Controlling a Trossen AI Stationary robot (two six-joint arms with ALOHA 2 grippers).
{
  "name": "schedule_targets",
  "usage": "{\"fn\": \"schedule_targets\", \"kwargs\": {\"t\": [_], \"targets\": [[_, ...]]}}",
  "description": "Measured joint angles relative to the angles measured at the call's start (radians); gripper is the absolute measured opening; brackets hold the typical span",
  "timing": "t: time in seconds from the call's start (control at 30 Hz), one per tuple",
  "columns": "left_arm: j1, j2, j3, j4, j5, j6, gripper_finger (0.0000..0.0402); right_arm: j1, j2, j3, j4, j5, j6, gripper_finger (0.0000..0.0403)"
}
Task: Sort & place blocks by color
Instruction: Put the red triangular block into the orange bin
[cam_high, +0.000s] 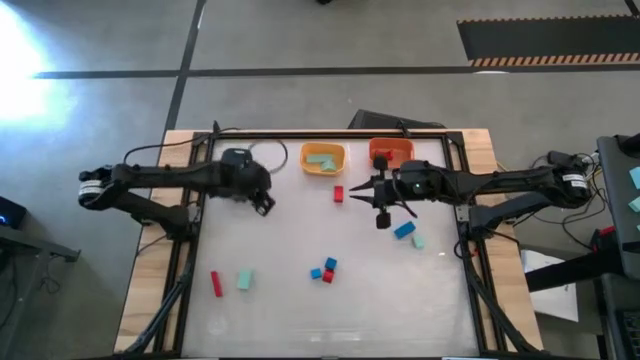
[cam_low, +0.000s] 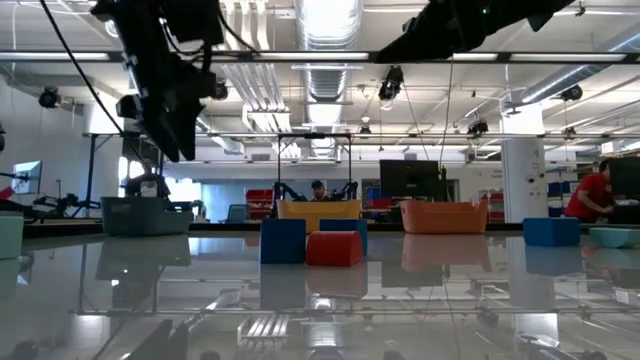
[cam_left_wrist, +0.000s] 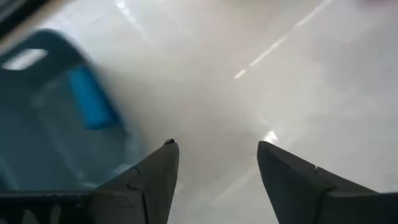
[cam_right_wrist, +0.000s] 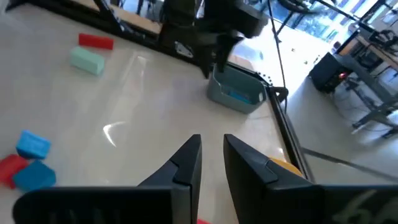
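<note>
Overhead: left gripper (cam_high: 264, 203) partly open and empty beside grey bin (cam_right_wrist: 239, 93); right gripper (cam_high: 383, 216) narrowly parted, empty, over desk (cam_high: 300, 300). Blocks (cam_high: 324, 269) scattered on desk, some already in bins.

Your white table (cam_high: 300, 300) has wooden side edges. At its far edge sit a grey bin (cam_right_wrist: 236, 93), a yellow-orange bin (cam_high: 323, 159) and an orange-red bin (cam_high: 392, 152). Loose blocks on it: a red block (cam_high: 339, 194) by the bins, a red bar (cam_high: 216, 284) beside a teal block (cam_high: 245, 280), a blue-and-red cluster (cam_high: 324, 270), and a blue block (cam_high: 404, 230) near a teal one (cam_high: 418, 241).
</note>
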Motion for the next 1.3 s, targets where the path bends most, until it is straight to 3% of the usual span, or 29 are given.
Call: {"fn": "schedule_targets", "kwargs": {"t": [0.2,0.37,0.57,0.8,1.0,1.13,1.3], "targets": [[-0.196,-0.006,-0.005,0.082,-0.004,-0.073,0.0202,-0.039,0.04,0.011,-0.018,-0.006,0.165,0.0066],[-0.297,-0.007,-0.024,0.224,-0.003,0.103,0.0202,-0.041,0.092,0.056,-0.092,-0.005,0.253,0.0119],[-0.316,-0.008,-0.037,0.294,-0.013,0.206,0.0202,-0.048,0.246,0.106,-0.156,0.072,0.282,0.0195],[-0.315,-0.013,-0.044,0.294,-0.041,0.279,0.0202,-0.128,0.441,0.122,-0.15,0.014,0.253,0.0244],[-0.314,-0.016,-0.055,0.285,-0.055,0.331,0.0202,-0.171,0.562,0.132,-0.052,0.01,0.281,0.0247],[-0.306,-0.021,-0.055,0.279,-0.096,0.401,0.0202,-0.176,0.616,0.219,-0.055,0.077,0.48,0.023],[-0.292,-0.047,-0.055,0.251,-0.123,0.478,0.0202,-0.143,0.625,0.35,-0.246,0.13,0.745,0.0206]]}}
